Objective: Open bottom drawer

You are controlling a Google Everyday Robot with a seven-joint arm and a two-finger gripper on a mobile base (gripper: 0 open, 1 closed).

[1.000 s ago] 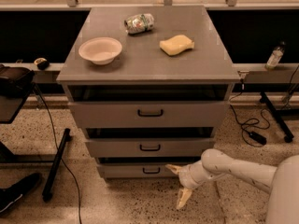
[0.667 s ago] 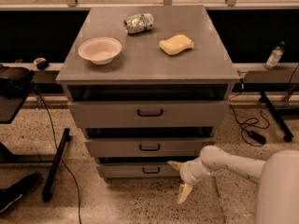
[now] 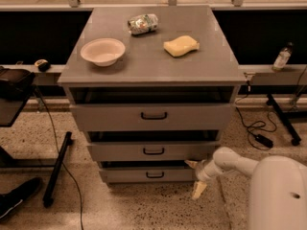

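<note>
Grey three-drawer cabinet, its flat top surface (image 3: 211,63) bearing three things: white bowl (image 3: 102,51), near left, upright; crumpled printed drink can (image 3: 142,24), far centre, lying on its side; yellow sponge (image 3: 181,46), right of centre, apart from the other two. Top drawer (image 3: 110,117), the tallest front, with a black loop handle at centre and a dark gap above it. Middle drawer (image 3: 120,151), a smaller front with the same kind of handle and a dark gap above. Bottom drawer (image 3: 127,175), the lowest and slimmest front, just above the floor, with a small black handle (image 3: 154,175) at centre and a narrow dark strip above; none of its interior is visible. Hand (image 3: 195,177), pale, at the right end of the bottom drawer's front, well right of that handle and low near the floor; its two fingers are spread apart, the upper one (image 3: 192,164) pointing at the drawer's upper right corner and the lower one (image 3: 198,190) angled down toward the floor, with nothing between them; whether the upper finger touches the cabinet cannot be told. White arm (image 3: 232,161), reaching in from the near right, joined to the robot's white body (image 3: 278,195). Speckled floor (image 3: 144,205). Small bottle (image 3: 282,57), on the ledge to the far right. Black cable (image 3: 254,128), on the floor at right. Black stand leg (image 3: 57,169), on the floor at left.
</note>
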